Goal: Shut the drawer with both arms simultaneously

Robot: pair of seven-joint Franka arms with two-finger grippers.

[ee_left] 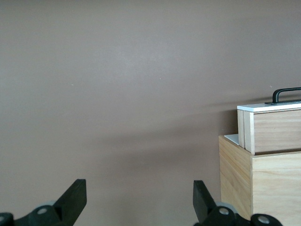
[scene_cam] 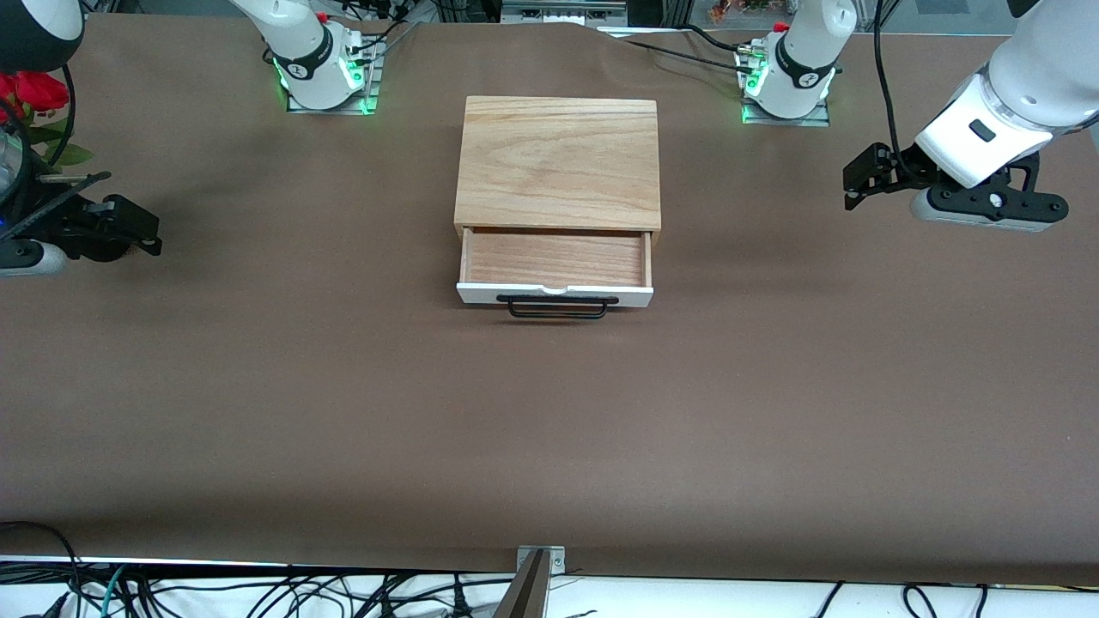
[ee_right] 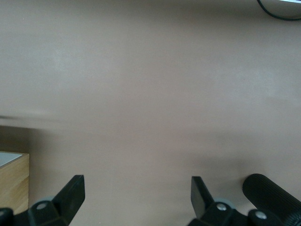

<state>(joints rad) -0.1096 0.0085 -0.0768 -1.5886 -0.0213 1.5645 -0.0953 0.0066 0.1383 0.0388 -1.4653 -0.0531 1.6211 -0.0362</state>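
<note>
The drawer (scene_cam: 554, 257) stands pulled out of the light oak casing (scene_cam: 558, 159), toward the front camera. Its white front panel (scene_cam: 635, 297) and black wire handle (scene_cam: 558, 309) face that camera, and its reddish-brown inside is bare. My left gripper (scene_cam: 854, 182) hangs open and empty over the table toward the left arm's end, well apart from the drawer. Its view shows the open gripper (ee_left: 138, 193), the drawer's side (ee_left: 275, 129) and the handle (ee_left: 284, 94). My right gripper (scene_cam: 148, 227) hangs open and empty over the right arm's end; in its own view the gripper (ee_right: 136, 188) is over bare table.
The brown table cover (scene_cam: 549, 429) spreads wide around the casing. Red flowers (scene_cam: 34, 90) stand at the right arm's end. Cables (scene_cam: 258, 592) lie along the front edge. A corner of the casing (ee_right: 11, 183) and a black cylinder (ee_right: 273, 193) show in the right wrist view.
</note>
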